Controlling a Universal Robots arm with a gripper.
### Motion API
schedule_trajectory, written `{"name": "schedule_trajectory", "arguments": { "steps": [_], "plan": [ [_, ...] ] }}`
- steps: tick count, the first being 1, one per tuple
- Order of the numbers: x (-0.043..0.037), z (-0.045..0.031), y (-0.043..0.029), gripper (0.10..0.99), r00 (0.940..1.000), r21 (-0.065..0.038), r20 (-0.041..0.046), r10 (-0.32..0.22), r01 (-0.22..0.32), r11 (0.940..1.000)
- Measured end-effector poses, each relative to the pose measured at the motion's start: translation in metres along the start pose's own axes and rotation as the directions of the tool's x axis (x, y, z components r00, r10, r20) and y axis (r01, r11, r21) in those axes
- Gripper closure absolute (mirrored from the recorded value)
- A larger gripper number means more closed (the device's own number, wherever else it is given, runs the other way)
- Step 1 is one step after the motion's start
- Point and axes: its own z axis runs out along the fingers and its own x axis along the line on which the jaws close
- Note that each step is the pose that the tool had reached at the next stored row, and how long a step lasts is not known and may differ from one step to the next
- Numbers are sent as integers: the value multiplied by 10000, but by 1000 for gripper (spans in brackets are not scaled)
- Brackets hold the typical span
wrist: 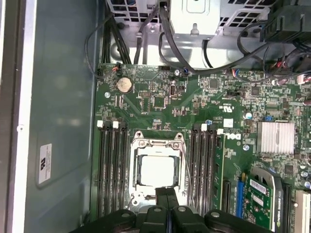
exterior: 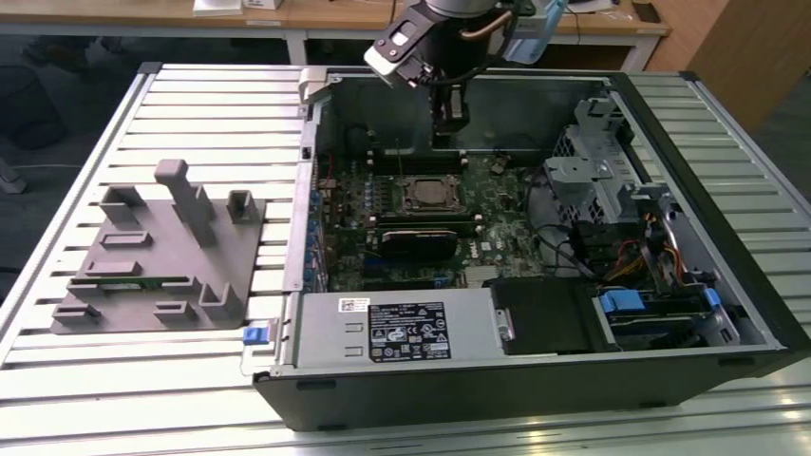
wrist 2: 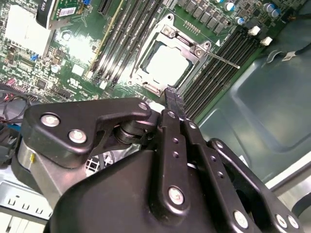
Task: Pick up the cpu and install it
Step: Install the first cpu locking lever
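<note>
The cpu (exterior: 428,196) lies flat in the black socket frame (exterior: 408,182) on the motherboard, inside the open computer case. Its silvery-white top shows in both wrist views (wrist: 155,171) (wrist 2: 167,65), ringed by the metal socket bracket (wrist: 138,145). My gripper (exterior: 446,133) hangs above the board, just beyond the socket toward the case's far wall. Its two black fingers (wrist: 162,196) are pressed together with nothing between them, and their tips (wrist 2: 173,97) sit over the socket's edge, apart from the chip.
Memory slots (wrist: 111,165) flank the socket on both sides. A graphics card (wrist: 265,191) and a silver heatsink (wrist: 276,137) lie nearby. Cables (wrist: 170,43) run from the drive cage (exterior: 595,171). A grey tray (exterior: 152,256) stands on the slatted table (exterior: 190,104) at the exterior view's left.
</note>
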Motion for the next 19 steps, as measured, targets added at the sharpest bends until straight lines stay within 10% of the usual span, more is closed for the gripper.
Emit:
{"name": "schedule_trajectory", "arguments": {
  "steps": [11,19],
  "plan": [
    [2,-140,-3,980,9985,6,-9,-541,541,9985],
    [2,-129,-3,980,9786,25,-40,-2059,2059,9786]
  ]
}}
